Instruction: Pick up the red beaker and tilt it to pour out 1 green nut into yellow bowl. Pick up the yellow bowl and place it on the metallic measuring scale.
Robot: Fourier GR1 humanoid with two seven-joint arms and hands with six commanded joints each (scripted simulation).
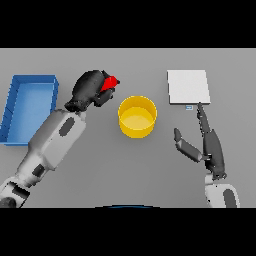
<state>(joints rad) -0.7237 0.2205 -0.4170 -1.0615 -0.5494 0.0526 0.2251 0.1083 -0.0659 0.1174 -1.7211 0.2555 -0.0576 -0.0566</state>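
Note:
The red beaker (110,83) shows only partly, wrapped in my left hand (90,89) at the upper left of the yellow bowl (137,116). The beaker is tilted, its red rim pointing right toward the bowl, and most of it is hidden by the fingers. No green nut can be made out in the bowl or the beaker. The yellow bowl stands upright in the middle of the table. The metallic measuring scale (188,86), a pale square plate, lies at the back right. My right hand (211,148) rests open just below the scale, fingers straight and pointing up at it.
A blue bin (15,107) sits at the left edge of the table, beside my left forearm. Grey table (150,165) surface lies between the bowl and the right hand.

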